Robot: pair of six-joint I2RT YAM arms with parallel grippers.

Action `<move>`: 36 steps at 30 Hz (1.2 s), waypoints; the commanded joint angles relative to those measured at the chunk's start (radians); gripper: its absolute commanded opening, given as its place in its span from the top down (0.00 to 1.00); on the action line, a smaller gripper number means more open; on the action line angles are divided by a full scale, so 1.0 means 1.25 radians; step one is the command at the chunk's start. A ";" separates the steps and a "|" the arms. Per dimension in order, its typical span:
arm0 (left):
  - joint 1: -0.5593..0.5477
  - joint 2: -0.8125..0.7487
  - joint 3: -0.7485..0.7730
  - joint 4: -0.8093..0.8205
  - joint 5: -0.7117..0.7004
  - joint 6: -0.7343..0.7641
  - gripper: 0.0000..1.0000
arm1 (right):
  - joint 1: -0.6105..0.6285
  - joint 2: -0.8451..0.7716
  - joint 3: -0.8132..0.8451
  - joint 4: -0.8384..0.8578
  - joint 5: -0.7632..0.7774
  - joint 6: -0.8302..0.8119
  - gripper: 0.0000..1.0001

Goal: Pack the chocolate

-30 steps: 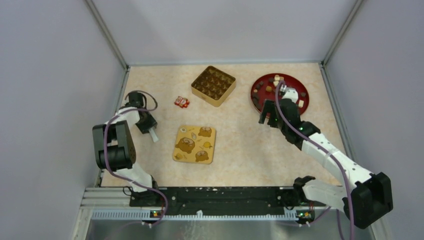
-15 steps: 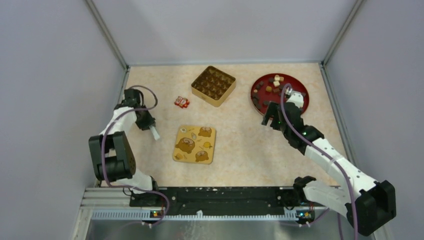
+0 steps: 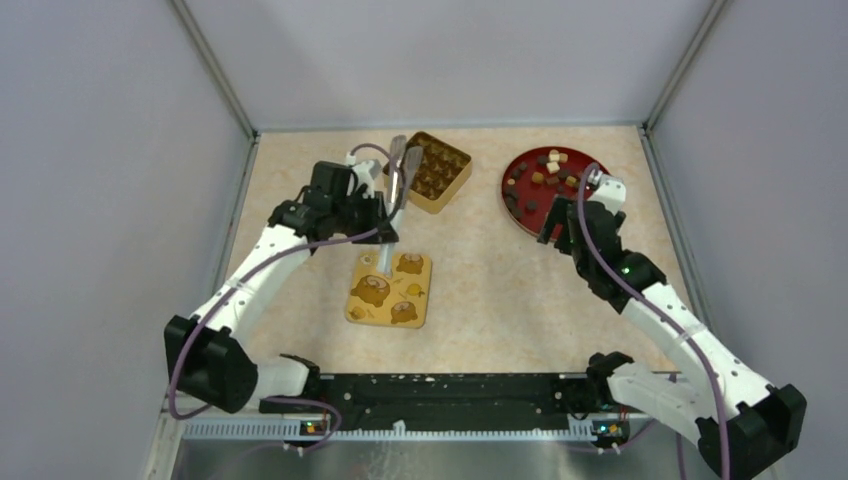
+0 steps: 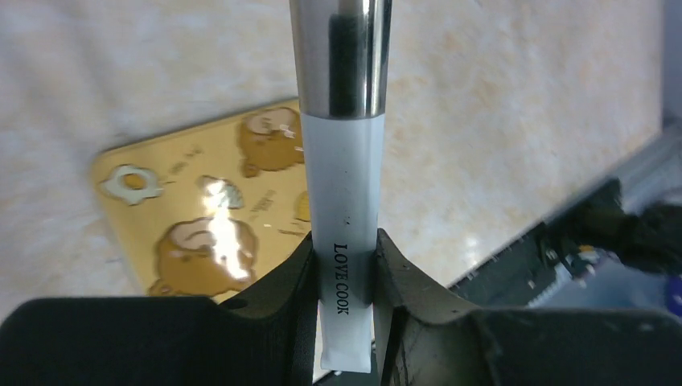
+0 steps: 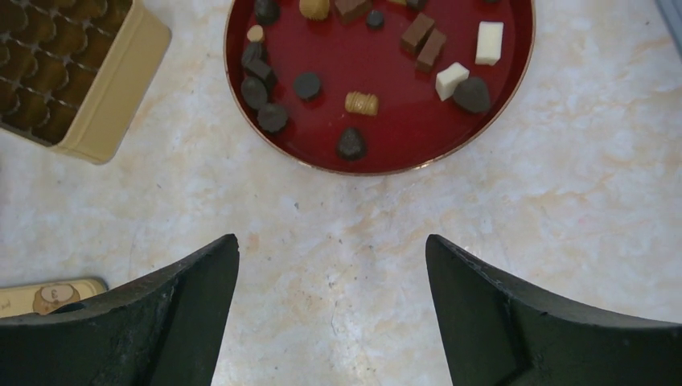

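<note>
Left hand (image 4: 346, 249): narrow, clamped on the white handle of a utensil (image 4: 347, 185); one finger (image 4: 285, 281) pressed to each side of the print LOVE COOK; raised off the worktop (image 4: 499, 121)
Utensil: white handle end poking back past the fingers; shiny metal shaft running straight out ahead of the fingertips; in the top view, far end over the far-left edge of the tin (image 3: 428, 172); kind of utensil not clear
Lid (image 4: 201, 225): yellow, square, printed side up; flat on the worktop under and just ahead of the left hand, apart from it
Right hand (image 5: 331, 241): spread wide, holding nothing; fingers over bare worktop
Chocolate (image 5: 307, 84): just ahead of the right hand's fingertips, apart from them; scattered loose in the red plate (image 5: 394, 133); mostly dark lumps, a few tan, two cream-white blocks
Tin: ahead and to the left of the right hand; beside the red plate, not touching; open, gold, divided into small compartments; contents not clear
</note>
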 commanded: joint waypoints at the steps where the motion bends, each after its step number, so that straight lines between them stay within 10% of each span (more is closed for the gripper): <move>1: -0.074 -0.018 -0.011 0.056 0.205 0.018 0.99 | 0.000 -0.038 0.055 -0.027 0.067 -0.025 0.16; 8: -0.228 0.083 -0.096 0.252 0.441 -0.046 0.95 | 0.000 -0.078 0.056 -0.039 0.093 -0.024 0.16; 27: -0.309 0.443 -0.116 0.668 0.441 -0.321 0.95 | 0.000 -0.143 0.055 -0.106 0.101 0.005 0.16; 36: -0.317 0.440 -0.111 0.599 0.385 -0.335 0.26 | 0.000 -0.138 0.039 -0.116 0.072 0.030 0.17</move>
